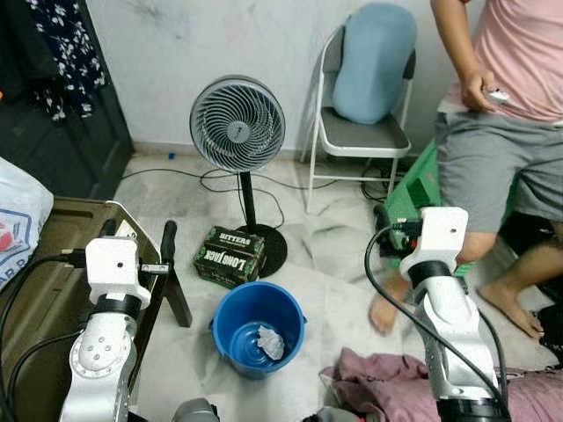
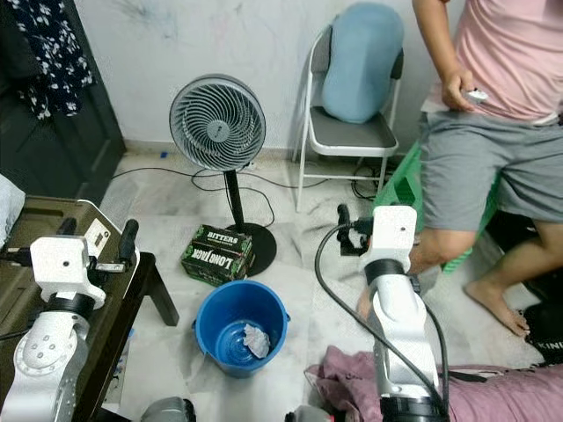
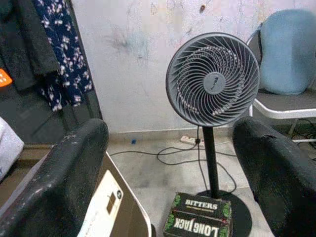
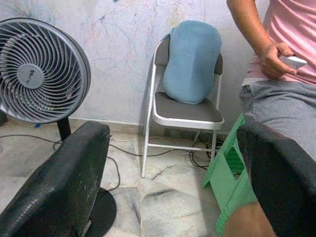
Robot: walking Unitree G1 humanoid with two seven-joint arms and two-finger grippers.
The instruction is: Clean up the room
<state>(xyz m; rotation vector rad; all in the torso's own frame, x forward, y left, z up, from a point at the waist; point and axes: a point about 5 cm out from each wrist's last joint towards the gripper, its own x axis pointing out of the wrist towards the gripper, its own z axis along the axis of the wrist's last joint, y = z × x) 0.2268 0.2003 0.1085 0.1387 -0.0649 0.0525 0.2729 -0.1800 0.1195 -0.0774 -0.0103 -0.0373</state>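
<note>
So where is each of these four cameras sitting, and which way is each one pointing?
Left eye view: on the head, looking forward and down at the blue bucket, the fan and a person; both silver arms show.
Right eye view: the head's other eye, same scene, slightly shifted.
Left wrist view: on the left wrist, looking along the open left gripper at the fan and the Bitters box.
Right wrist view: on the right wrist, along the open right gripper at the folding chair.
Both wrist views share the fan.
</note>
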